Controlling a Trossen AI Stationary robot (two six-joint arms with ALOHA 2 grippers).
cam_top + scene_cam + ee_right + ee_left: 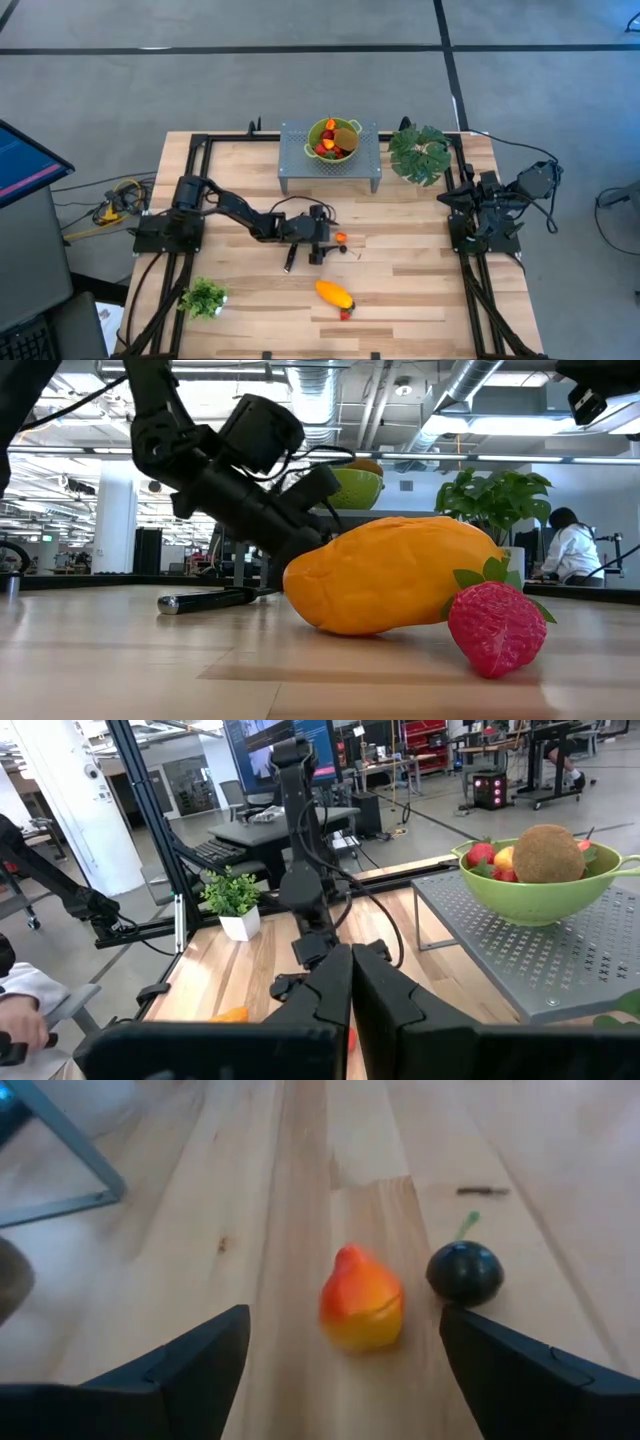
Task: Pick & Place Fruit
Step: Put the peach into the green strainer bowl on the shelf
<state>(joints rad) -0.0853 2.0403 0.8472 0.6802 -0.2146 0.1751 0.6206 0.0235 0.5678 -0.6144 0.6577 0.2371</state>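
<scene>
- The left pincer [333, 243] reaches low over the middle of the pale wooden slatted worktop [400, 290], its two dark fingers [190, 1370] spread wide with nothing between them touching either one.
- In the left wrist view, a small orange-and-yellow toy fruit with a pointed top [362, 1300] sits on the worktop between those fingers, apart from both.
- Just beside it lies a small dark ball with a green stem [465, 1272], closer to one finger.
- A black-handled knife [289, 260] lies on the worktop beside the left pincer.
- Nearer the front edge, a large elongated yellow-orange toy fruit [333, 294] lies on its side, with a red toy strawberry with green leaves [345, 315] just beside its end.
- At the back, a lime-green colander bowl [333, 139] stands on a grey perforated metal stand [365, 165]; it holds a brown oval kiwi [343, 137] and red and orange pieces.
- The right pincer [350, 982] waits folded at the right edge, fingers pressed together and empty.
- Green leafy plants: a large one [420, 153] at the back right, a small potted one [204, 297] at the front left.
</scene>
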